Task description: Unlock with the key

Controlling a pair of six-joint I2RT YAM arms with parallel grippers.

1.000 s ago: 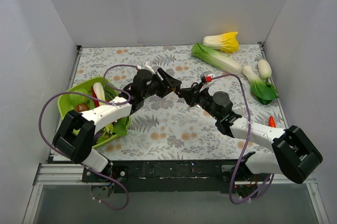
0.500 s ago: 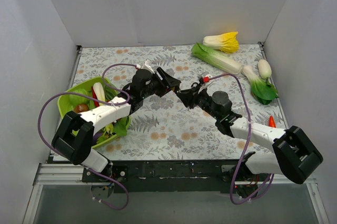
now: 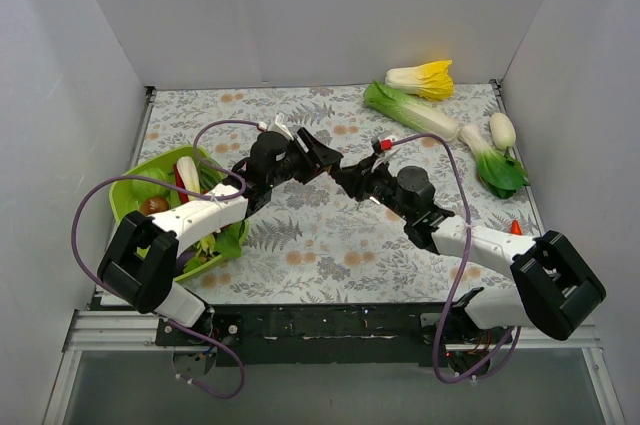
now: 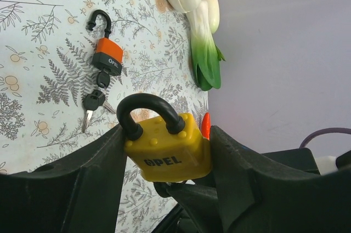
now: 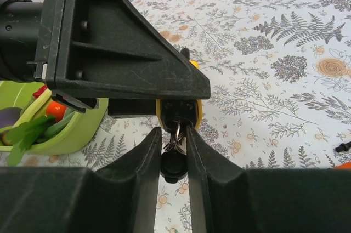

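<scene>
My left gripper [image 4: 167, 134] is shut on the yellow padlock [image 4: 170, 151] and holds it above the table, black shackle up. In the top view, the left gripper [image 3: 318, 157] meets my right gripper [image 3: 345, 176] at mid-table. My right gripper [image 5: 174, 131] is closing on the key [image 5: 174, 164], a small bunch with a black head, right at the underside of the yellow padlock [image 5: 196, 117]. The key's tip is hidden between the pads and the lock. An orange padlock [image 4: 107, 57] lies on the mat with its own black-headed keys [image 4: 93, 101] beside it.
A green basket [image 3: 128, 195] of vegetables stands at the left. A napa cabbage [image 3: 412, 111], a yellow-leaved cabbage [image 3: 425, 77], a white radish [image 3: 503, 130] and a bok choy [image 3: 497, 165] lie at the back right. A red chili [image 3: 516, 230] lies near the right edge.
My right gripper has edged a little left toward the left gripper with the key in it. The left gripper keeps the yellow padlock almost still.
</scene>
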